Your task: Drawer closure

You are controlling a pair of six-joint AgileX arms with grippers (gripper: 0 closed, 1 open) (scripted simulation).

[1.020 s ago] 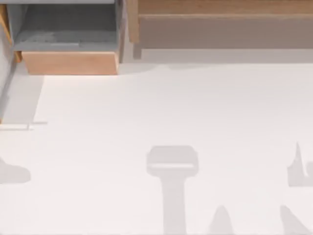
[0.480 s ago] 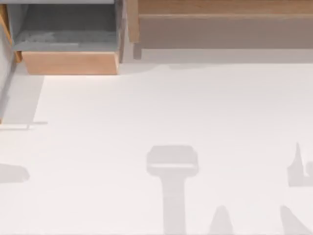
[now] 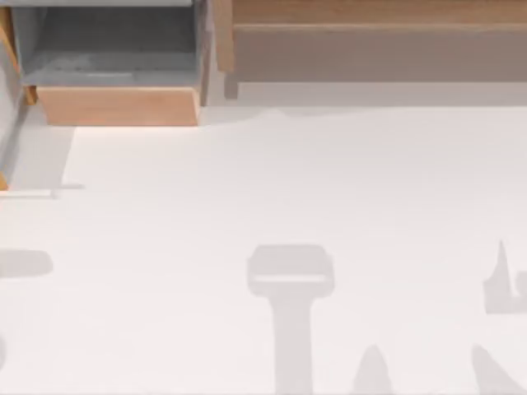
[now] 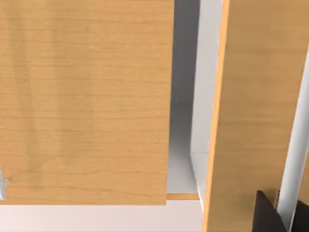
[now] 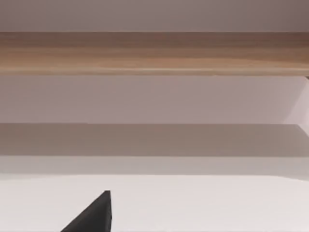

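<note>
Facing left end effector (image 4: 270,212): drawer (image 4: 87,101)

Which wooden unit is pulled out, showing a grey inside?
The drawer at the table's far left: its light-brown front stands forward, grey floor exposed. The wide cabinet beside it shows none.

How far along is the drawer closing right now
Done: part of the closing itself. The drawer stands pulled out at the top view's far left, its grey floor open to view, its wooden front well forward of the cabinet body. In hand: the left wrist view faces the drawer's wooden front up close, so the left arm looks lined up for a push. Left: pushing the drawer fully in.
</note>
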